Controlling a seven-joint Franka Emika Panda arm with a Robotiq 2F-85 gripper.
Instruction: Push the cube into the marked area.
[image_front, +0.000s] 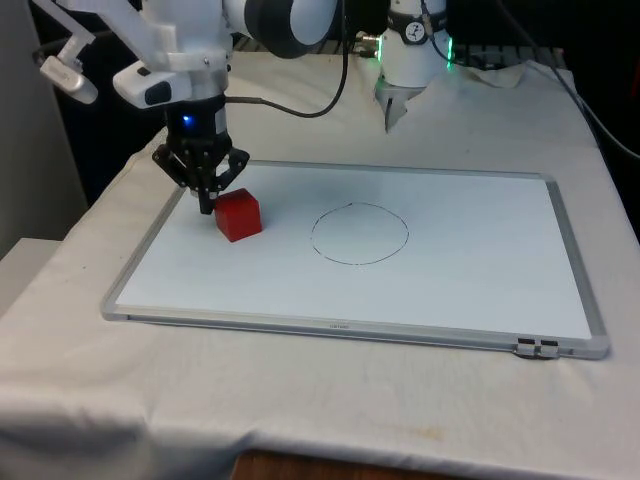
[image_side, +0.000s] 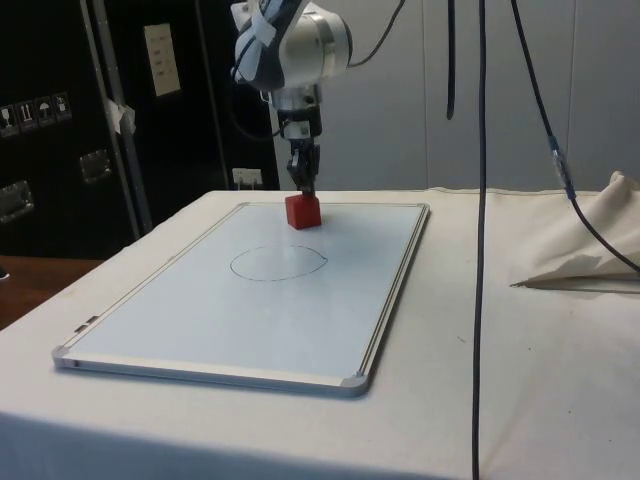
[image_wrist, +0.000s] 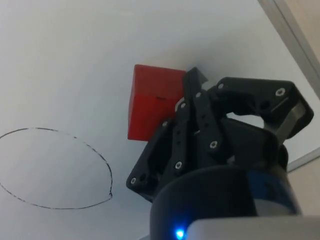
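- Across the lower half of the front view, whiteboard (image_front: 450, 300) lies flat on the cloth, near edge toward the camera.
- Frame centre: drawn circle (image_front: 360, 233), nothing inside it.
- Left of centre: red cube (image_front: 238, 214), apart from the circle, on the front view's left of it.
- Upper left: gripper (image_front: 207, 203), fingers pinched together, holding nothing, tips touching the cube's far-left side.
- Step, as judged: push just starting. Next move needs 1 straight shove toward the front view's right, into the circle.

red cube (image_front: 238, 215): 1 | whiteboard (image_front: 450, 290): 1 | drawn circle (image_front: 360, 233): 1 | gripper (image_front: 207, 203): 1 | white cloth on bench (image_front: 330, 400): 1 | hanging cables (image_side: 481, 200): several, count unclear
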